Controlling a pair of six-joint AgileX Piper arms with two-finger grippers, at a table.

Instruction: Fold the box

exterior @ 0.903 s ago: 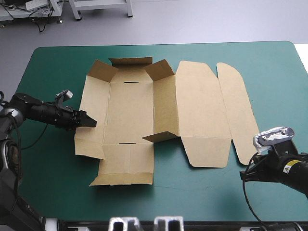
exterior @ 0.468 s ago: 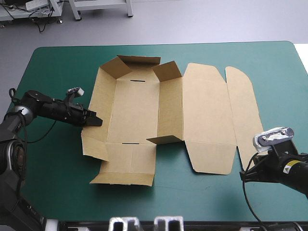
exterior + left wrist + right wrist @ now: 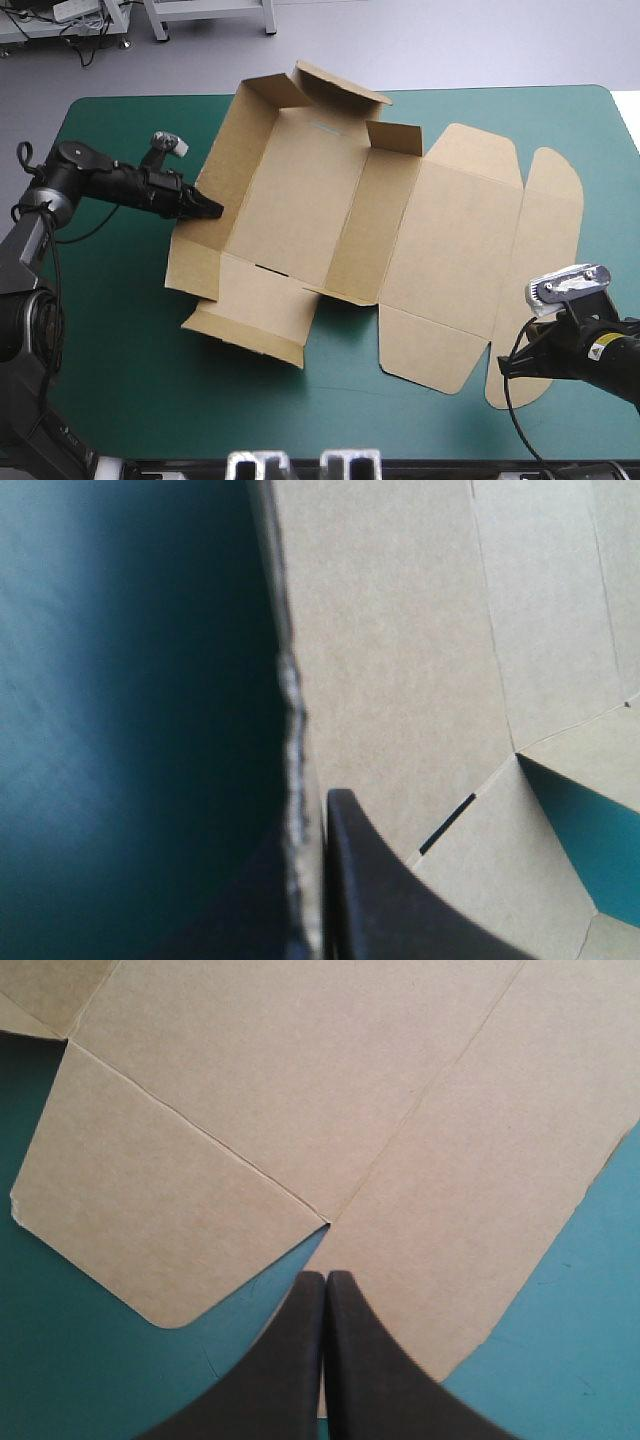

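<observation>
- Sprawling over much of the teal-green surface [image 3: 110,350], the brown box [image 3: 300,190] is lying as a cut sheet, askew to the surface's edges. Its tray part is sitting toward the far left and its lid panels are running flat toward the near right corner.
- The tray's left wall and far end flaps are standing up, while the near end flap is lying low.
- The left claw [image 3: 207,208] is pinching the raised left wall. Its black fingers are all but pressed together on the board's edge, one inside the tray and one outside.
- The right claw [image 3: 326,1278] is hanging with its fingers pressed together into one point, gripping nothing. It is poised over the notch where the lid's rounded side flap meets the outermost panel.
- Against the earlier pictures, the box is no longer lying square: its far end is now sitting farther right and closer to the far edge, and the left wall is standing higher.
- The left claw is now sitting farther from the near edge, while the right arm [image 3: 600,355] is keeping its place at the near right corner.
</observation>
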